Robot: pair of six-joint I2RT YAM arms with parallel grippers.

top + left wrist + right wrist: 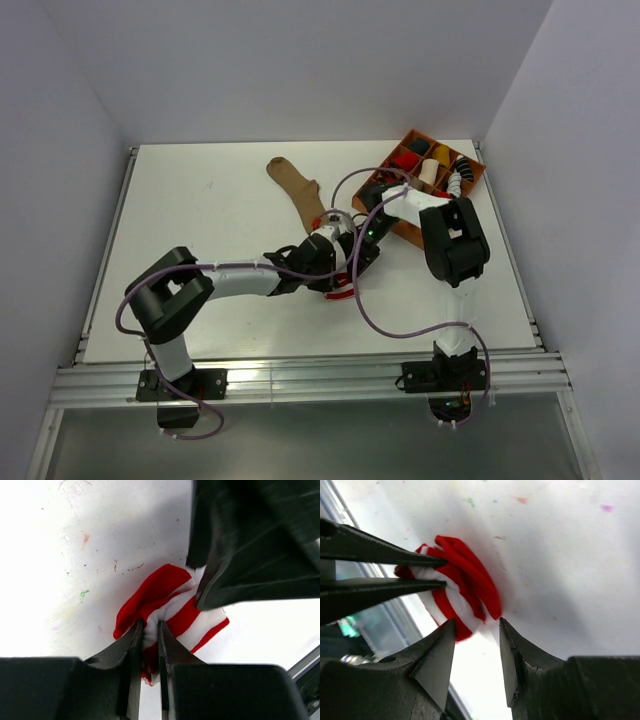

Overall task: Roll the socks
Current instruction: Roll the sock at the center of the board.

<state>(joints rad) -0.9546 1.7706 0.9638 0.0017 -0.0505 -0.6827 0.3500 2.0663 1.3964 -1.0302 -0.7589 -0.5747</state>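
Striped sock [170, 605]: bunched into a loose red-and-white wad on the table [200, 250], a little right of centre, where the two arms meet. Folds overlap; the red end sits on top and the white bands show underneath.

Left gripper [150, 625]: jaws nearly pressed together, pinching a fold of the striped sock. In the left wrist view, white and red cloth is squeezed in the narrow slot between the fingers. In the right wrist view the same two fingers come in from the left, side by side, with their tips buried in the wad.

Right gripper [476, 622]: jaws spread, nothing between them. Tips sit just beside the near edge of the wad; one tip is close to the lowest red stripe. Contact: cannot tell. In the left wrist view its black body fills the upper right and covers part of the sock.

Tan sock [295, 185]: lies flat and unrolled on the table, behind the grippers and towards the back. It runs diagonally, with the toe end up-left and the other end going under the left arm's wrist. Neither gripper touches it.

Tray [412, 135]: orange, with compartments, at the back right corner of the table and set at an angle. It holds sock rolls [405, 158] in red, black, yellow and white, plus one with dark stripes. The right arm's forearm crosses over the tray's near corner.

Table surface: white, with faint coloured specks and scuffs in both wrist views.
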